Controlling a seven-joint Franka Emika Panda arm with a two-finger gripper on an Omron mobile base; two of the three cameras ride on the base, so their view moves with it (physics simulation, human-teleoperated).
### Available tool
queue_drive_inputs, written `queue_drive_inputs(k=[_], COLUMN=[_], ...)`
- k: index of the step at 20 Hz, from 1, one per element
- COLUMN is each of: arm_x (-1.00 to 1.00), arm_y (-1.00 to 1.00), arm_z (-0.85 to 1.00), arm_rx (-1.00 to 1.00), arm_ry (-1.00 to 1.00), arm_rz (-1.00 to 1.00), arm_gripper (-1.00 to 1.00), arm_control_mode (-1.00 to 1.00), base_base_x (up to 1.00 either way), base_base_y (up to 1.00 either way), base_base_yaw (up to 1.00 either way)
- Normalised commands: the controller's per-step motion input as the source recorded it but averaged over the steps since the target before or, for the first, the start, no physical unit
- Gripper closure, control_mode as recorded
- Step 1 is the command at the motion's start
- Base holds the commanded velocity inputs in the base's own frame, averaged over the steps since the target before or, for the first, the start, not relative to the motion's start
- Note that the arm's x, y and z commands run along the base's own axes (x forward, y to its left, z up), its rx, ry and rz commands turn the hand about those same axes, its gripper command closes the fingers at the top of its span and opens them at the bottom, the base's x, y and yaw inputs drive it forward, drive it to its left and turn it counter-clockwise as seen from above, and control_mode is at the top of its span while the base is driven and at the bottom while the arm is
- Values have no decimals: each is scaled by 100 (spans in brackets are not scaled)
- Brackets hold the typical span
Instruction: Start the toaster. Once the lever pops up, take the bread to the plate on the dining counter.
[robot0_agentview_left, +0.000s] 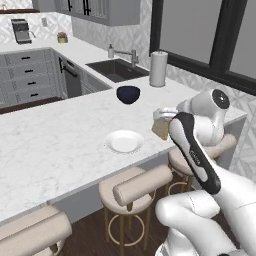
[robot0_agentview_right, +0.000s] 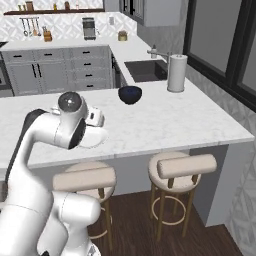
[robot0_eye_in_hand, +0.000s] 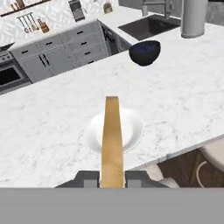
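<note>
Marble surface (robot0_agentview_left: 60, 145), broad and white, runs to a near edge above 3 beige stools (robot0_agentview_left: 135, 187), with bare room all around the plate (robot0_agentview_left: 124, 141). Paper towel roll (robot0_agentview_left: 159, 69) stands near the far edge by the sink (robot0_agentview_left: 116, 70); the dark blue bowl (robot0_agentview_left: 128, 94) sits well apart from the plate. That small white plate lies close to the near edge. The bread (robot0_eye_in_hand: 112, 140) hangs edge-on short of it, clamped in the tool (robot0_eye_in_hand: 112, 178).
</note>
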Motion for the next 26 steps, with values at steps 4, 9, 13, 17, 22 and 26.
queue_drive_inputs(k=[4, 9, 13, 17, 22, 26], arm_x=[97, 18, 33, 32, 28, 22], arm_y=[1, 19, 47, 69, 68, 25], arm_z=[-57, -35, -31, -50, -48, -33], arm_rx=[5, 13, 15, 4, 1, 0], arm_ry=[49, 8, 0, 0, 0, -4], arm_rz=[35, 12, 0, 0, 0, 0], arm_gripper=[100, 100, 100, 100, 100, 100], arm_control_mode=[-100, -100, -100, -100, -100, -100], base_base_x=[0, 0, 0, 0, 0, 0], base_base_y=[0, 0, 0, 0, 0, 0], base_base_yaw=[0, 0, 0, 0, 0, 0])
